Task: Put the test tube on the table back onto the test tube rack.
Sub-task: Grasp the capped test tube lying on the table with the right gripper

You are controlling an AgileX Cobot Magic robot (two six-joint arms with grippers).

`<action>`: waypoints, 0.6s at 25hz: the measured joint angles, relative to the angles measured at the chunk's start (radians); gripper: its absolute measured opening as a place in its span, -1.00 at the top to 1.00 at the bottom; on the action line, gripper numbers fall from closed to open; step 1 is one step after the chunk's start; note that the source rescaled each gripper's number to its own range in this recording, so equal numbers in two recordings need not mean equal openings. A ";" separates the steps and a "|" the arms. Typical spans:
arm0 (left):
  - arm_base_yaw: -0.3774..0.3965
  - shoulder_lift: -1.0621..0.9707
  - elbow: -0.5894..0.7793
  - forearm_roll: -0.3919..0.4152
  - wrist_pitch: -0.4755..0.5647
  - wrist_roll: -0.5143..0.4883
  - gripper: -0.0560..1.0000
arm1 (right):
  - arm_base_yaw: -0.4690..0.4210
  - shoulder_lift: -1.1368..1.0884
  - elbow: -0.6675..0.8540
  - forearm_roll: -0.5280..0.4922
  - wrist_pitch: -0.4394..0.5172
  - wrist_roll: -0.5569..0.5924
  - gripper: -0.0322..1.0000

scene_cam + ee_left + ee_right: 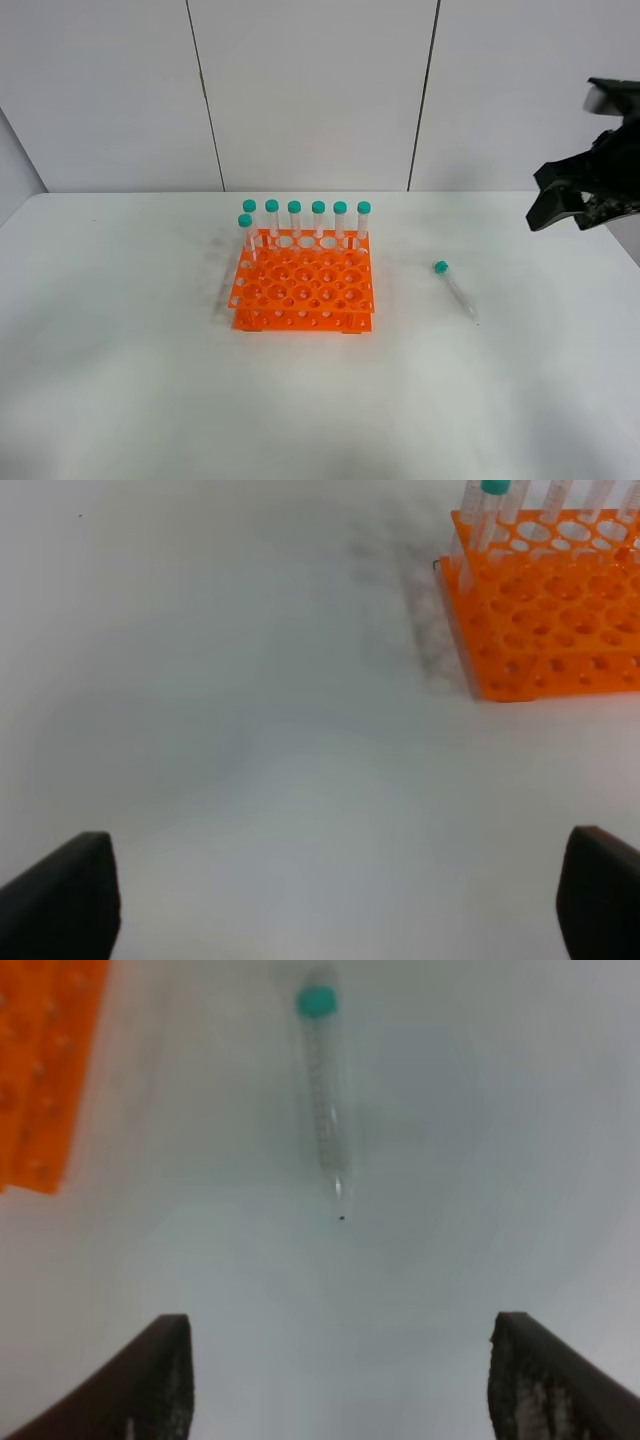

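**Exterior high view.** The table [120, 380] carries the test tube rack [303, 292] near its centre. Seven capped tubes [318, 222] stand upright in the rack: six along the far row and one in the next row at the left end. The test tube [456, 291] lies flat on the table, well apart from the rack on its right side. Its teal cap points toward the far edge and its tip toward the near edge. The right gripper [568, 203] hangs above the table's far right corner, clear of the surface. The left gripper is out of frame.

**Left wrist view.** The left gripper [330, 905] is spread wide and holds nothing. Bare table lies between its fingertips [65, 900]. A corner of the rack [550, 620] is visible ahead.

**Right wrist view.** The right gripper [345, 1385] is spread wide and empty, with its fingertips [545, 1380] above the table. The test tube [323, 1095] lies ahead of the gap, untouched, tip end nearer the gripper. The rack edge [45, 1070] sits to one side.
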 joint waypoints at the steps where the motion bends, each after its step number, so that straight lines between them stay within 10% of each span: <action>1: 0.000 0.000 0.000 0.000 0.000 0.000 -1.00 | 0.014 0.038 -0.008 -0.020 -0.013 0.005 -0.79; 15: 0.000 0.000 0.000 0.000 0.000 0.000 -1.00 | 0.097 0.402 -0.050 -0.045 -0.113 0.035 -0.78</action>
